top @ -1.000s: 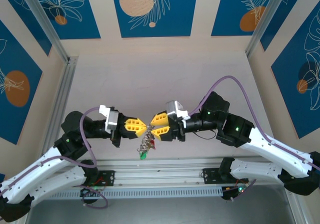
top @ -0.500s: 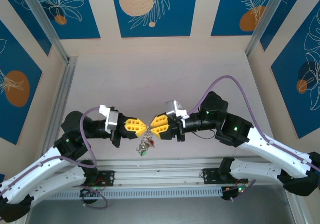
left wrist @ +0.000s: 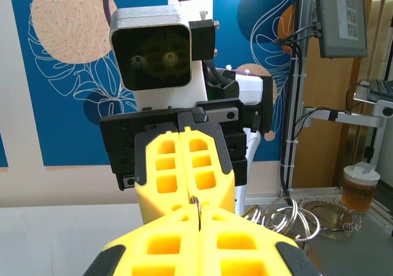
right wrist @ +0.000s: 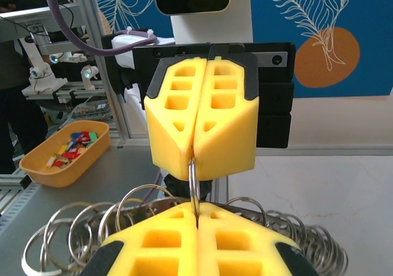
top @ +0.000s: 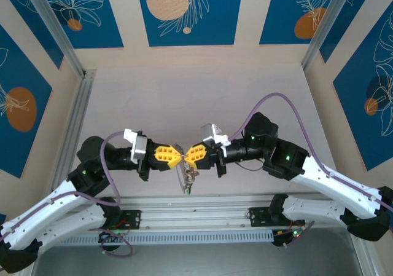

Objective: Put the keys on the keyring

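right jaws closed onto keyring (right wrist: 194,181), spare rings (right wrist: 73,227) and orange tray (right wrist: 61,165) nearby.

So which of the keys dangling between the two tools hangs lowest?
The green-headed key: it dangles at the very bottom end of the bunch, while the other keys cluster higher up, close against the keyring.

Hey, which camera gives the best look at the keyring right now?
Top external: the keyring hangs below the left gripper and right gripper, its hoop outline visible. In the left wrist view the keyring is a thin edge-on sliver in the shut jaws; the right wrist view shows the same.
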`<action>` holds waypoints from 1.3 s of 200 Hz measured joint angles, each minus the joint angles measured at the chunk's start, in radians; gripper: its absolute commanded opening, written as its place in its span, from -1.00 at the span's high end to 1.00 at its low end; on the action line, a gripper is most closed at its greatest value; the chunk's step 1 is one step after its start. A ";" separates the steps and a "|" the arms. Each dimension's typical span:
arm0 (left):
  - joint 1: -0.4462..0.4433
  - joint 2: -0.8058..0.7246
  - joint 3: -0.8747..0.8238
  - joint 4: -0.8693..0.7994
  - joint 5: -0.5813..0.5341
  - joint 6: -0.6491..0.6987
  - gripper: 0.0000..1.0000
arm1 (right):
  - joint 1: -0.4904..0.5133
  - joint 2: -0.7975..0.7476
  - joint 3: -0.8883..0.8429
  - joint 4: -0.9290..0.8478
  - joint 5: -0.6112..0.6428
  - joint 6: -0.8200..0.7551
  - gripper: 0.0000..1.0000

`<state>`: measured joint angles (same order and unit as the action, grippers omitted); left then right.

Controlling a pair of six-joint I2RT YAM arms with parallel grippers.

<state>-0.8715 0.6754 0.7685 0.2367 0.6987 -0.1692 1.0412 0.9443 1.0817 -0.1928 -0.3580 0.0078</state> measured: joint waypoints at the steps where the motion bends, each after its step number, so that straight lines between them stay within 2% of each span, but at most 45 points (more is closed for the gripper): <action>1: 0.000 0.000 0.001 -0.005 0.000 0.003 1.00 | 0.000 0.000 0.000 -0.002 0.001 0.000 1.00; 5: 0.000 0.000 0.005 -0.017 0.000 0.005 1.00 | 0.000 -0.001 0.000 -0.006 0.004 -0.001 1.00; 30: 0.000 0.002 0.062 -0.157 -0.018 0.058 0.42 | 0.000 0.000 0.010 -0.058 0.019 -0.019 1.00; 46: 0.002 0.003 0.138 -0.274 -0.038 0.098 0.27 | -0.001 0.004 0.032 -0.122 0.037 -0.034 1.00; 97: 0.003 0.085 0.465 -0.646 -0.153 0.213 0.22 | 0.012 0.074 0.156 -0.336 0.157 -0.120 1.00; 135: 0.003 0.182 0.514 -0.824 -0.203 0.263 0.21 | 0.031 0.156 0.303 -0.505 0.241 -0.182 1.00; 200: 0.003 0.243 0.502 -0.914 -0.222 0.308 0.26 | 0.079 0.261 0.420 -0.651 0.325 -0.237 1.00; 260: 0.003 0.249 0.502 -0.934 -0.220 0.311 0.30 | 0.085 0.285 0.484 -0.694 0.333 -0.255 1.00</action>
<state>-0.8680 0.9245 1.2709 -0.6971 0.4782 0.1421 1.1259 1.2289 1.5661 -0.8864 -0.0254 -0.2474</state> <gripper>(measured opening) 0.355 0.047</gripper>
